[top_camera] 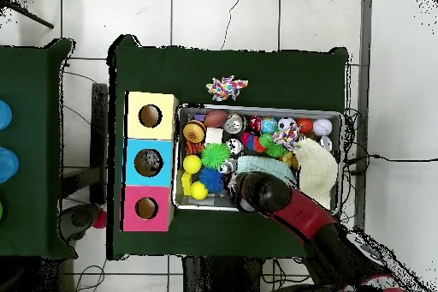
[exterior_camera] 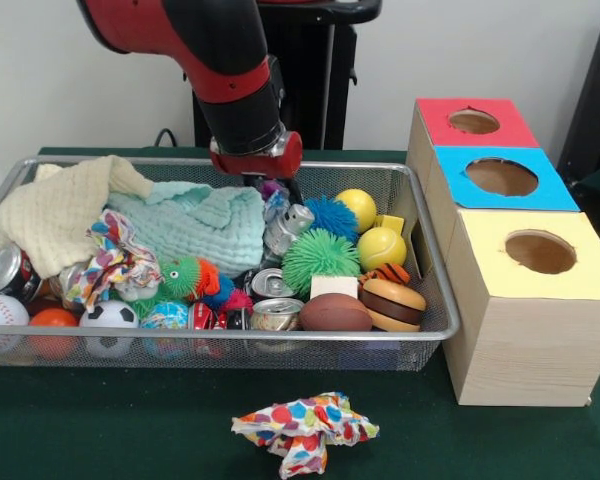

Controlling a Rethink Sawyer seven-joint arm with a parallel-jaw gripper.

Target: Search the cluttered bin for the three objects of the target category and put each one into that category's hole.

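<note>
A wire bin (exterior_camera: 230,340) holds mixed clutter. Silver cans lie near its middle: a crushed one (exterior_camera: 285,228) and two more (exterior_camera: 277,313) toward the front. Two yellow balls (exterior_camera: 381,247), a brown football (exterior_camera: 335,313), a soccer ball (exterior_camera: 108,320) and a baseball (exterior_camera: 0,312) are there too. A cream cloth (exterior_camera: 60,210), a mint cloth (exterior_camera: 190,222) and a patterned cloth (exterior_camera: 120,255) fill the left half. My gripper (exterior_camera: 273,188) is down inside the bin just behind the crushed can, largely hidden by the wrist. In the overhead view the arm (top_camera: 265,193) covers it.
Three wooden boxes stand beside the bin, topped with a red hole (exterior_camera: 474,121), a blue hole (exterior_camera: 501,176) and a yellow hole (exterior_camera: 540,251). A second patterned cloth (exterior_camera: 305,428) lies on the green table in front of the bin. Spiky green ball (exterior_camera: 320,258) and burger toy (exterior_camera: 392,303) sit in the bin.
</note>
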